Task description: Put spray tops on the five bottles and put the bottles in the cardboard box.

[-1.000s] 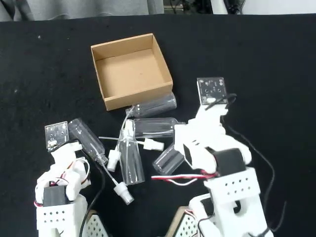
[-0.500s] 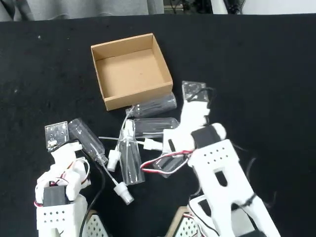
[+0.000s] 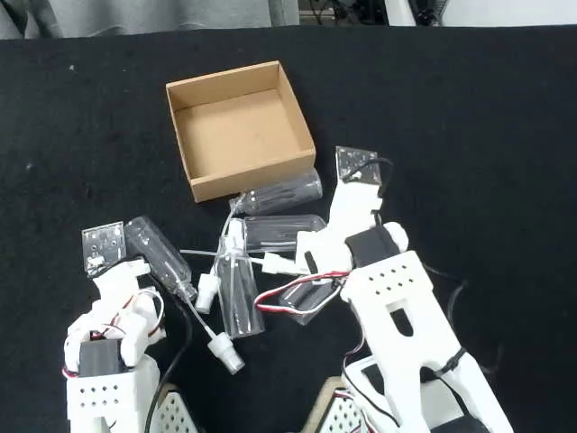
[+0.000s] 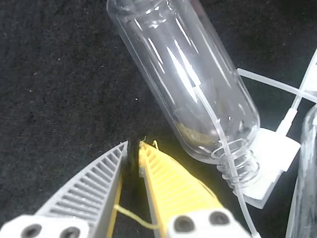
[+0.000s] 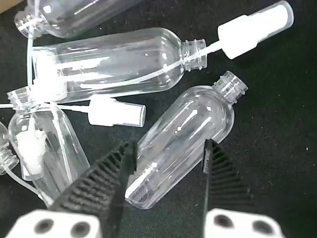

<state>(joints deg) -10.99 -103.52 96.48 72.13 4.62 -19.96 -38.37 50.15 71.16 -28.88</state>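
Clear bottle (image 5: 185,131): lies between parted jaws of my right gripper (image 5: 169,148).
Left gripper (image 4: 133,146): my jaws together, beside second bottle (image 4: 188,74).

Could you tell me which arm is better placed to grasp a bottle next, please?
The right. The right gripper is open, fingers either side of an uncapped bottle lying on the table. The left gripper is shut, beside another bottle, not around it.
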